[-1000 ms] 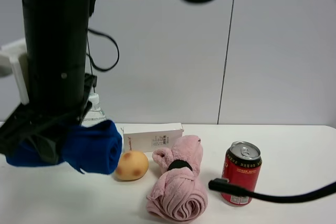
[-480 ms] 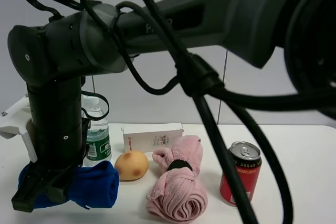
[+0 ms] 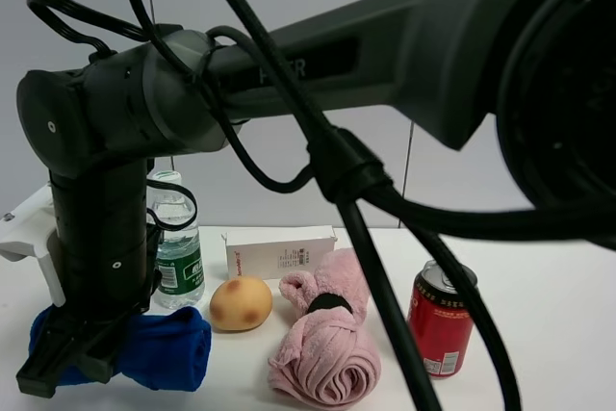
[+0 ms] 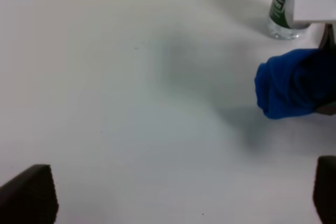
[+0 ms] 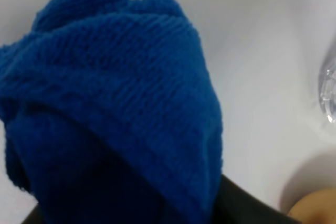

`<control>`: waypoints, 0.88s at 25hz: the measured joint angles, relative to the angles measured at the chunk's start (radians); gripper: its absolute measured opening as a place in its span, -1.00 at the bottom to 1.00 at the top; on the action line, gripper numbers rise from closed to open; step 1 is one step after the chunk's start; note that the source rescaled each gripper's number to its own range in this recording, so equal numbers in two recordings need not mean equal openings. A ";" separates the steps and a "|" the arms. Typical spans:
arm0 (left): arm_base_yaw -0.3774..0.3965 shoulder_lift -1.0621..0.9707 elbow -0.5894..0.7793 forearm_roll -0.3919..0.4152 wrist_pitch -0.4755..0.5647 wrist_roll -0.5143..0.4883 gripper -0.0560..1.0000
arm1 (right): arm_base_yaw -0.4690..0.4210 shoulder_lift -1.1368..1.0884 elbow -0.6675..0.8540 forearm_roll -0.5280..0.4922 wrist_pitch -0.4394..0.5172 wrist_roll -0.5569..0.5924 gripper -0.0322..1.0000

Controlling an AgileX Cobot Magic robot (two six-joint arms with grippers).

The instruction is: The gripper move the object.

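A rolled blue towel (image 3: 164, 348) lies low at the table's front left, in front of the water bottle. My right gripper (image 3: 72, 358) has reached across to the left and is shut on the towel's left part. The towel fills the right wrist view (image 5: 115, 103), with dark fingers at its lower edge. The left wrist view shows the towel (image 4: 291, 82) on the white table. My left gripper (image 4: 176, 195) is open and empty, well away from the towel; it is not seen in the high view.
A water bottle (image 3: 176, 257) stands behind the towel and shows in the left wrist view (image 4: 283, 9). A white box (image 3: 281, 251), a yellow-brown round fruit (image 3: 241, 302), a rolled pink towel (image 3: 327, 339) and a red can (image 3: 441, 329) stand to the right.
My right gripper has carried the blue towel down and slightly left, from held above the table to resting at table level. The other objects have not moved.
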 joint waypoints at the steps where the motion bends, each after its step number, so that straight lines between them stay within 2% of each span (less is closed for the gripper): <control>1: 0.000 0.000 0.000 0.000 0.000 0.000 1.00 | 0.000 0.000 0.000 0.000 0.000 0.000 -0.60; 3: 0.000 0.000 0.000 0.000 0.000 0.000 1.00 | 0.000 0.000 0.000 0.000 0.000 0.004 -0.48; 8: 0.000 0.000 0.000 0.000 0.000 0.000 1.00 | 0.000 0.000 0.000 0.000 -0.002 0.031 0.10; 13: 0.000 0.000 0.000 0.000 0.000 0.000 1.00 | 0.002 -0.010 0.000 -0.046 0.007 0.077 0.47; 17: 0.000 0.000 0.000 0.000 0.000 0.000 1.00 | 0.018 -0.086 0.000 -0.123 0.034 0.079 0.53; 22: 0.000 0.000 0.000 0.000 0.000 0.000 1.00 | 0.042 -0.270 0.000 -0.129 0.038 0.083 0.54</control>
